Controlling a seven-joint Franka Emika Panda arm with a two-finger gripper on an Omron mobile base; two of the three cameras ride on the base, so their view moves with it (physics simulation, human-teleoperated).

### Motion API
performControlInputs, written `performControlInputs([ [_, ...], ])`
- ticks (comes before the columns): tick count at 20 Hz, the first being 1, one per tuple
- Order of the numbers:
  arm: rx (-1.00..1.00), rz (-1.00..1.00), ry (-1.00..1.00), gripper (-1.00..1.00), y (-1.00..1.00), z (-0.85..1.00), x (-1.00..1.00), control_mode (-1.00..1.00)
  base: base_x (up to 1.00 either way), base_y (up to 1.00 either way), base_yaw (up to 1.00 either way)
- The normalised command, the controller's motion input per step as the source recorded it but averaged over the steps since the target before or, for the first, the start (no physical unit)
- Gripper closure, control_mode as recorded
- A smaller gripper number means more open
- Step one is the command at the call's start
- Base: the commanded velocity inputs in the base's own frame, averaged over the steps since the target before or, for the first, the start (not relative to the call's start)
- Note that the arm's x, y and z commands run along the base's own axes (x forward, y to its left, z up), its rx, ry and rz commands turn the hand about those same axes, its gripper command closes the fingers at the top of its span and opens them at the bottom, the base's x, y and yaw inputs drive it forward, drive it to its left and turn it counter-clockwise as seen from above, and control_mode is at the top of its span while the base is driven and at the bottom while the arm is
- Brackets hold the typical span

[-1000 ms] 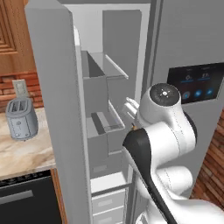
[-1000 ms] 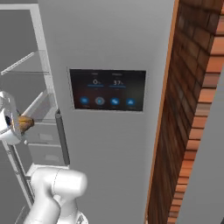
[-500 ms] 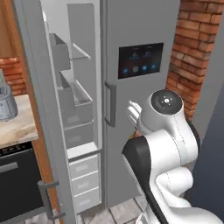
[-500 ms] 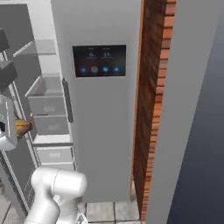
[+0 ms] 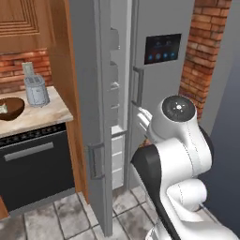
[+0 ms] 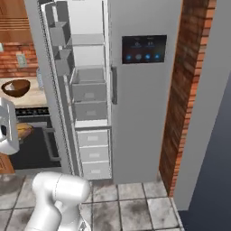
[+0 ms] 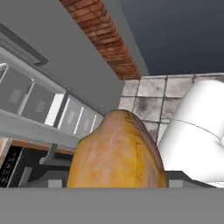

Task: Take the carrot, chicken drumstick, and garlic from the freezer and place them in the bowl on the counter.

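Note:
A golden-brown chicken drumstick point(image 7: 117, 151) bulks large at the bottom of the hand view, with my gripper point(image 6: 13, 131) shut on it; the fingertips show on either side of the meat. In the right base view the chicken drumstick point(image 6: 24, 130) pokes out beside the hand at the left edge, in front of the counter. The freezer point(image 6: 89, 94) stands open, its door point(image 5: 88, 93) swung out edge-on toward me. The dark wooden bowl point(image 5: 11, 110) rests on the counter point(image 5: 40, 115) and holds a small pale lump I cannot identify. The carrot is out of view.
A grey toaster point(image 5: 36, 90) stands behind the bowl. A dark appliance front point(image 5: 36, 164) sits under the counter. The wider fridge door with its display panel point(image 6: 143, 48) is shut, with a brick wall point(image 6: 178, 99) to its right. Tiled floor point(image 6: 135, 203) lies in front.
Both base views have swung and backed off from the freezer, so the counter and bowl have come into sight. The drumstick stays in my gripper.

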Motion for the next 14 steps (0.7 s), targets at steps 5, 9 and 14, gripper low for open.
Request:
performControlInputs([
  [5,0.00,0.00,0.00,1.00,0.00,0.00,0.00,1.00,-0.71,1.00,0.00],
  [9,0.00,0.00,0.00,1.00,0.00,0.00,0.00,1.00,-0.02,1.00,-0.01],
  [14,0.00,0.00,0.00,1.00,0.00,0.00,0.00,1.00,0.50,1.00,-0.02],
])
